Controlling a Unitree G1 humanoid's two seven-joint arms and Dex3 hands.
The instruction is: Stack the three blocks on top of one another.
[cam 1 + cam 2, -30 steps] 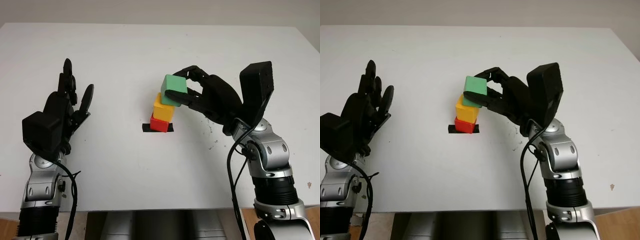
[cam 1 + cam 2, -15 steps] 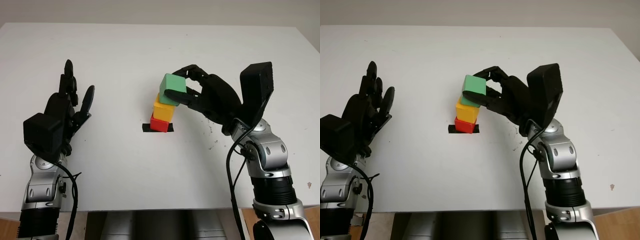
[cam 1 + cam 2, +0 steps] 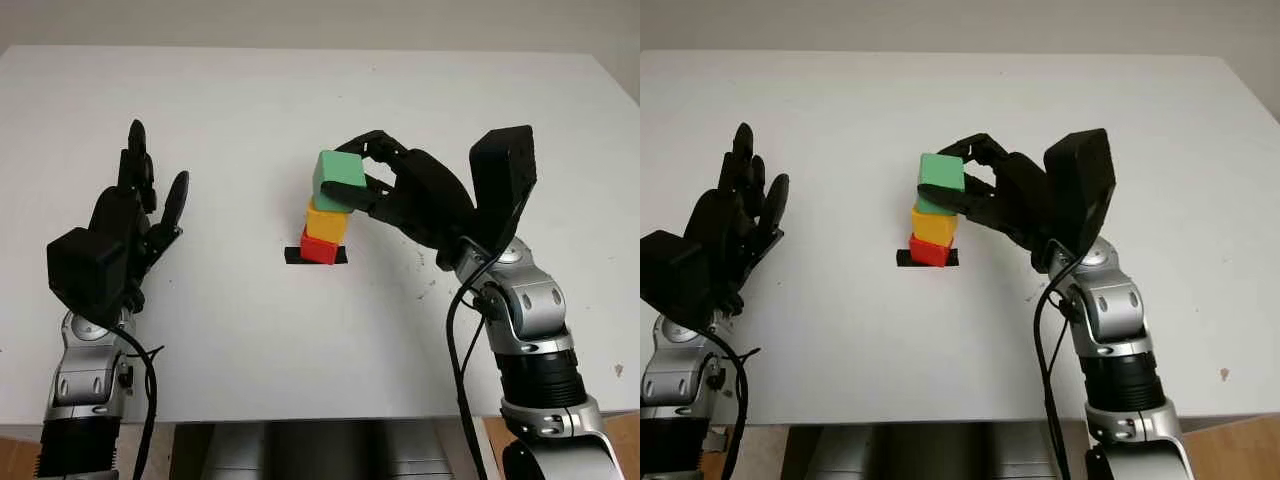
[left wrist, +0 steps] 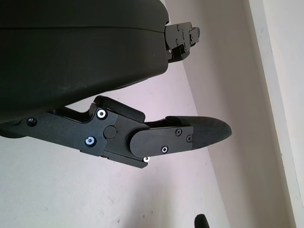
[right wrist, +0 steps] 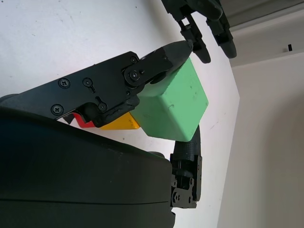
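A red block (image 3: 318,248) sits on a strip of black tape (image 3: 294,256) near the table's middle, with a yellow block (image 3: 324,221) stacked on it. My right hand (image 3: 368,186) is shut on a green block (image 3: 338,178), holding it over the yellow block; I cannot tell whether the two touch. In the right wrist view the green block (image 5: 173,106) sits between the black fingers (image 5: 142,73), with the yellow block (image 5: 119,124) just behind it. My left hand (image 3: 135,215) is open above the table's left side, well away from the stack.
The white table (image 3: 250,110) spreads around the stack, and its front edge runs beneath both arms. A few small dark specks (image 3: 432,285) mark the surface right of the stack.
My right hand has carried the green block a little to the left, more squarely over the yellow block. The left hand has not moved.
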